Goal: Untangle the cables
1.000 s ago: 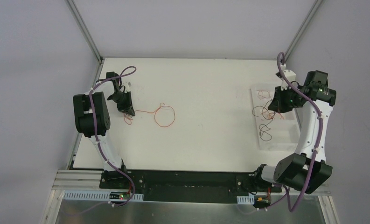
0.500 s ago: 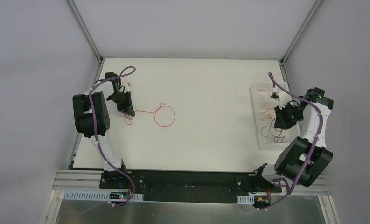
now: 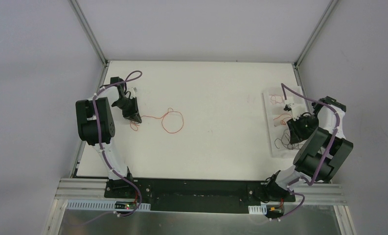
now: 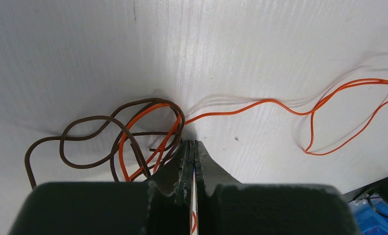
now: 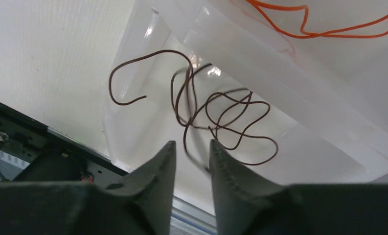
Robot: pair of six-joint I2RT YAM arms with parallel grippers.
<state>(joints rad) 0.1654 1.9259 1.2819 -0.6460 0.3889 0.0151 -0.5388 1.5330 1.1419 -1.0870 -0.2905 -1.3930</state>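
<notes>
Feather-light, springy and slippery, the wires want pinching near a crossing: the left fingers (image 4: pixel 193 148) clamp the orange wire (image 4: pixel 240 108) beside its brown tangle (image 4: pixel 84 142) on the tabletop (image 4: pixel 280 39), while the right fingers (image 3: pixel 293 131) hang slightly parted above a brown wire (image 5: pixel 226 122) in the tray (image 5: pixel 329 147).

Table (image 3: pixel 206 88). Left hand (image 3: pixel 136 118) at far left, tips down on table. Small tangle (image 4: pixel 108 142) lies against the tips, just on their near side. Long cable (image 3: pixel 172 121) runs right from the tips and loops toward mid-table.

Tray (image 3: pixel 272 152) at right edge. Right hand (image 5: pixel 192 147) over its near compartment. One cable (image 5: pixel 221 117) lies in that compartment, a strand between the fingers. Other cables (image 5: pixel 324 34) in the compartment behind.
</notes>
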